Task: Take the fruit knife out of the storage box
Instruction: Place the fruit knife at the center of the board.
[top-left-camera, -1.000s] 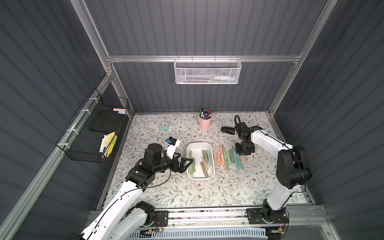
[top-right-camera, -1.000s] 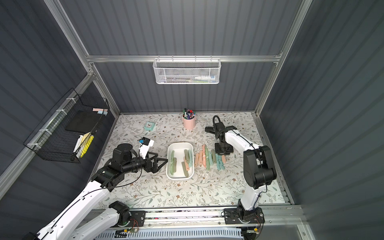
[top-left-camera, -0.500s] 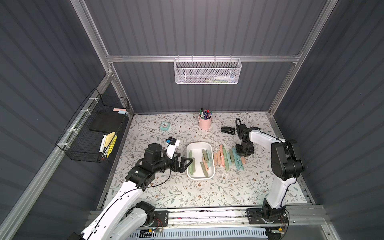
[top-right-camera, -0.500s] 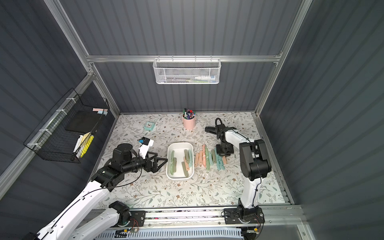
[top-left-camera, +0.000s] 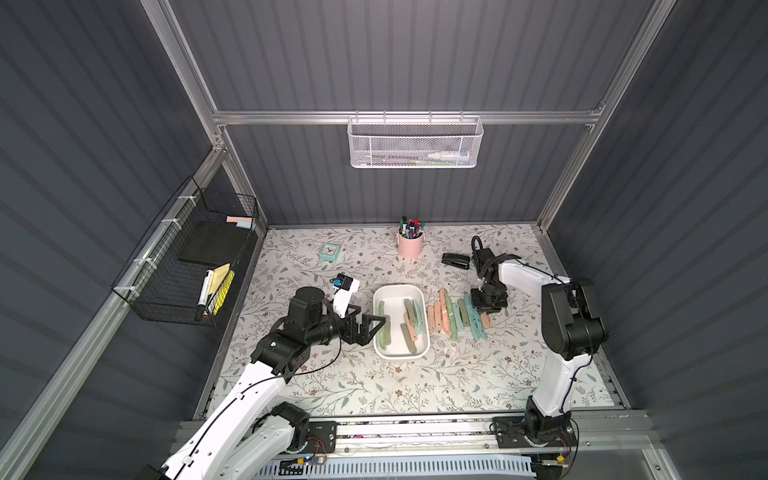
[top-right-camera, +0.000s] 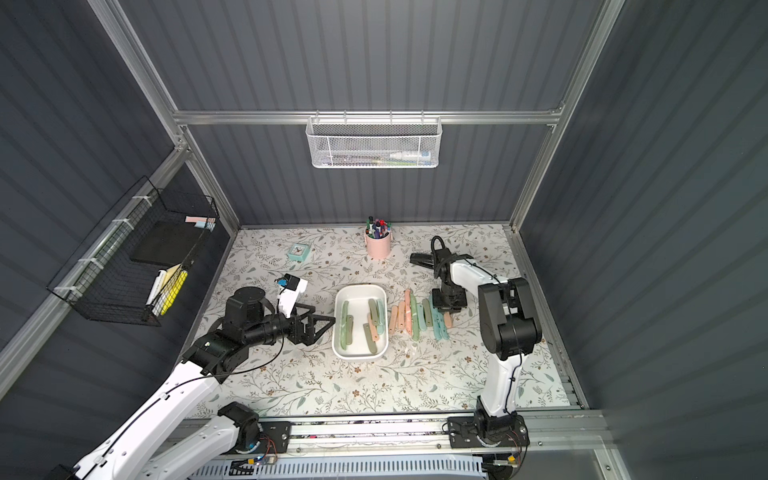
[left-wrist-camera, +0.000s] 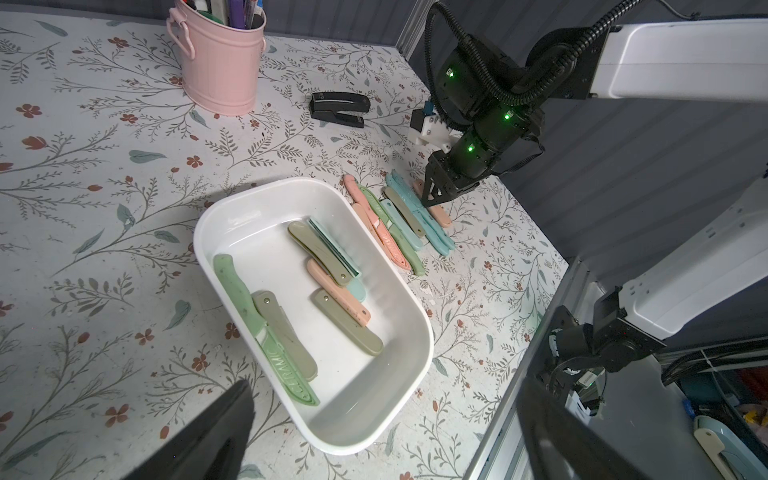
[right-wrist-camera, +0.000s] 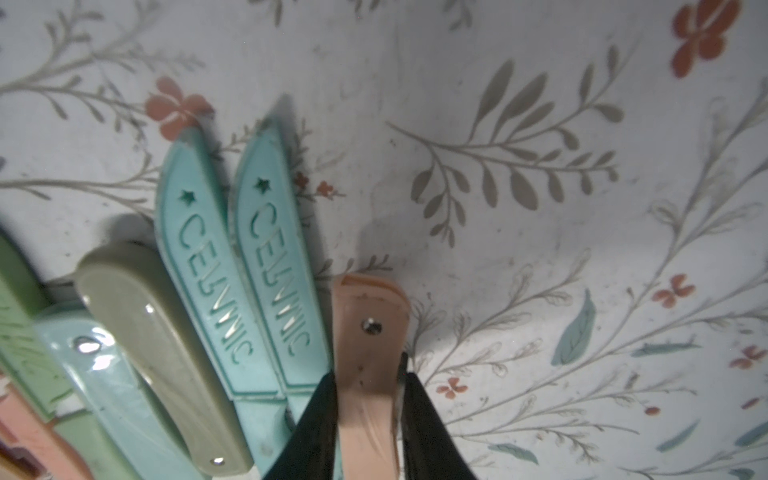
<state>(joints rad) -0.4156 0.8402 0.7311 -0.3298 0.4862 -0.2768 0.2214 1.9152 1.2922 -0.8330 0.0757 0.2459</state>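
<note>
The white storage box (top-left-camera: 395, 299) (top-right-camera: 359, 295) (left-wrist-camera: 257, 232) lies mid-table and holds several fruit knives, among them a green sheathed one (left-wrist-camera: 270, 340). A row of knives (top-left-camera: 453, 311) lies on the mat to its right. My right gripper (top-left-camera: 484, 311) (top-right-camera: 446, 309) (right-wrist-camera: 368, 378) points down at the row's right end. Its black fingers flank a pink folding fruit knife (right-wrist-camera: 370, 324) (left-wrist-camera: 440, 216), which rests on the mat beside two teal sheaths. My left gripper (top-left-camera: 374, 330) (top-right-camera: 324, 330) (left-wrist-camera: 386, 449) hovers open and empty at the box's left rim.
A pink pen cup (top-left-camera: 410, 245), a black stapler (top-left-camera: 456, 261) and a small teal clock (top-left-camera: 331, 252) stand toward the back. A black wire basket (top-left-camera: 195, 266) hangs on the left wall. A white mesh basket (top-left-camera: 415, 143) hangs on the back wall.
The right arm's upper links have swung while its gripper stayed at the right end of the knife row. The left arm has not moved.
</note>
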